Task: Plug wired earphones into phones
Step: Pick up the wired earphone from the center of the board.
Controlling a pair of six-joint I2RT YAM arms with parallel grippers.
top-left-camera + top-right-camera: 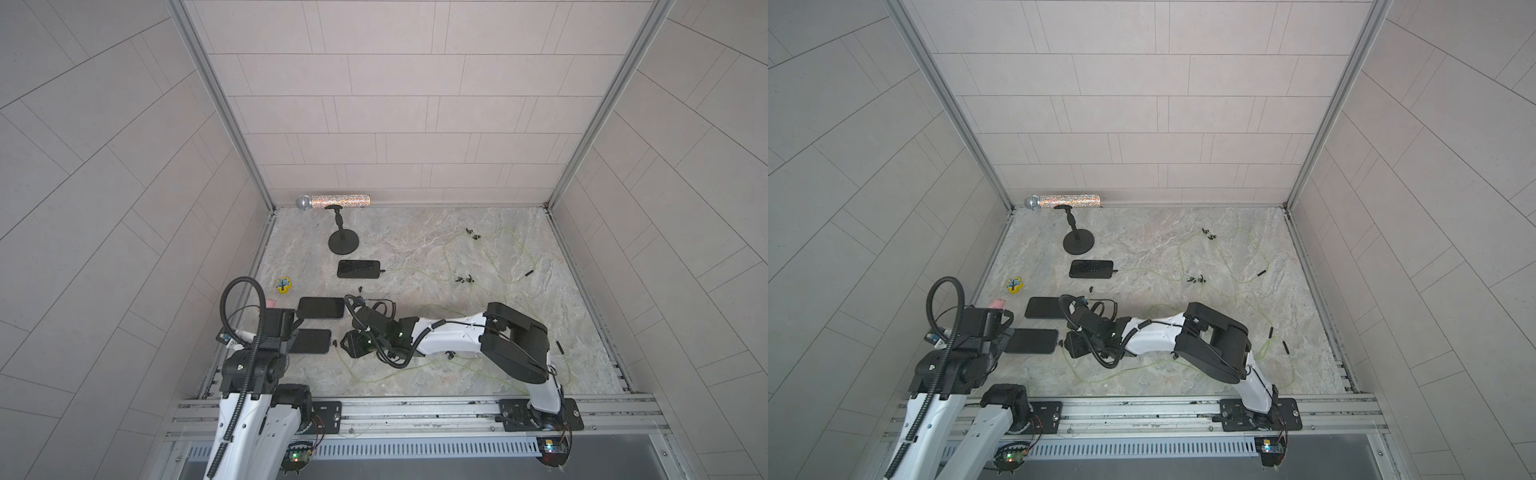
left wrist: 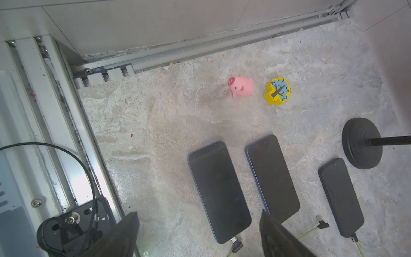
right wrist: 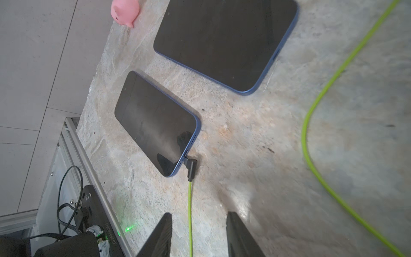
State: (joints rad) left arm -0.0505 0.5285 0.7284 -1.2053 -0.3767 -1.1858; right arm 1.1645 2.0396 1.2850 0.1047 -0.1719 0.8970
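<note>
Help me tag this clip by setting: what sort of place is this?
Probably a robot test booth, not a home: a left arm and right arm bolted to a metal rail, plain panel walls boxing in a stone-look table, phones laid out.

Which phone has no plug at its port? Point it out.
The middle phone of the row. A loose plug lies beside it, apart; the near phone and far phone each have a plug at their end.

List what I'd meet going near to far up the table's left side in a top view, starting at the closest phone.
In a top view: nearest phone → middle phone → yellow tree block → far phone → black round-based stand → glitter microphone.
</note>
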